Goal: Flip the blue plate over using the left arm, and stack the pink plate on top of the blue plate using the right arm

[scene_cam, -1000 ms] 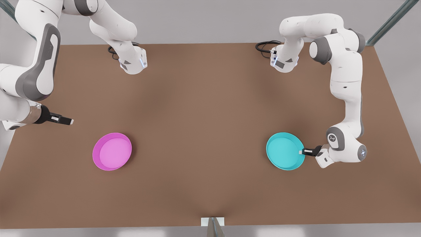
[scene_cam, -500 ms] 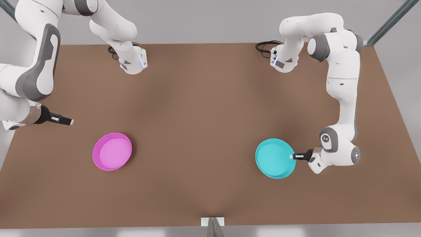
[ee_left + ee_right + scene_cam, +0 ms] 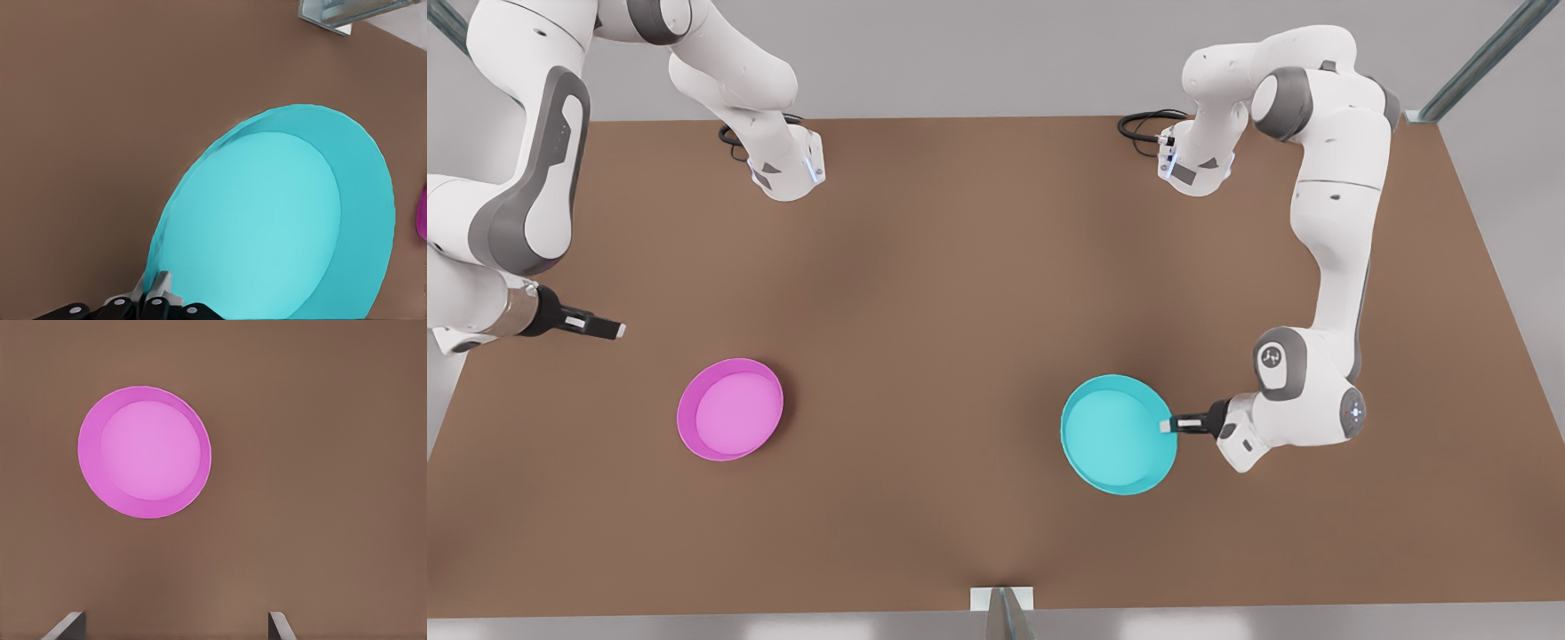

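Blue plate (image 3: 1116,436): held open side up above the brown worktop (image 3: 960,267), toward the front view's right.
Left hand (image 3: 1167,426): pinching together on the blue plate's rim, at the edge facing the front view's right.
Pink plate (image 3: 730,409): lying open side up, well apart toward the front view's left.
Right hand (image 3: 615,330): waiting above and beside the pink plate, fingers (image 3: 67,625) standing apart, gripping nothing.

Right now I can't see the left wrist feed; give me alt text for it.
The left end effector is shut on the rim of the blue plate, which is open side up over the brown table. An edge of the pink plate shows beyond it.
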### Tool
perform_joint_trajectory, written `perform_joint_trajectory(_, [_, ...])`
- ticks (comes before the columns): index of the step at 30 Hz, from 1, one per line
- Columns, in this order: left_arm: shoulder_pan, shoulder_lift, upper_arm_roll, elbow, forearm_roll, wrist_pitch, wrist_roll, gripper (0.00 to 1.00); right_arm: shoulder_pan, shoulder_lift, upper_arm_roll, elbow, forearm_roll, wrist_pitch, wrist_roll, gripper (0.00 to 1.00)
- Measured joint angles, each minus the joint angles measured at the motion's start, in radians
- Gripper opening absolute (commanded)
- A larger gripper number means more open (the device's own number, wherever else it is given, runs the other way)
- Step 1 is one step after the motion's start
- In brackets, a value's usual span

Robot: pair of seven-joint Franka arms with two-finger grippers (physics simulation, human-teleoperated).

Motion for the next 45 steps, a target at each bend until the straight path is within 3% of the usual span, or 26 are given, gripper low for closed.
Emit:
perform_joint_trajectory(11, [-0.176,-0.006,0.000,0.114,0.137,0.001,-0.200,0.21,0.000,0.000,0.000,0.000,0.000,-0.002,-0.001,1.00])
perform_joint_trajectory(28, [-0.477,-0.040,0.014,0.248,0.907,-0.148,-0.730,0.21,-0.001,0.002,0.000,0.000,0.003,-0.004,0.001,1.00])
perform_joint_trajectory(31, [-0.527,-0.030,0.015,0.252,1.014,-0.171,-0.790,0.21,-0.011,0.059,-0.005,0.067,0.004,-0.003,0.002,1.00])
perform_joint_trajectory(32, [-0.552,-0.022,0.023,0.253,1.053,-0.176,-0.823,0.21,-0.003,0.073,-0.002,0.070,0.005,0.007,-0.001,1.00])
perform_joint_trajectory(37, [-0.803,0.024,0.272,0.311,1.158,-0.238,-0.829,0.21,0.105,0.170,0.000,0.177,0.047,0.025,-0.010,1.00])
perform_joint_trajectory(39, [-0.831,0.030,0.277,0.311,1.203,-0.255,-0.830,0.21,0.069,0.173,-0.009,0.193,0.105,-0.002,-0.021,1.00])
perform_joint_trajectory(41, [-0.859,0.049,0.277,0.311,1.260,-0.290,-0.832,0.21,-0.065,0.232,-0.013,0.184,0.145,0.001,-0.283,1.00])
perform_joint_trajectory(44, [-0.911,0.071,0.277,0.311,1.368,-0.359,-0.830,0.21,-0.166,0.267,-0.032,-0.080,0.190,0.423,-0.640,1.00])
perform_joint_trajectory(45, [-0.926,0.082,0.277,0.311,1.403,-0.373,-0.830,0.21,-0.176,0.268,-0.032,-0.083,0.192,0.428,-0.641,1.00])
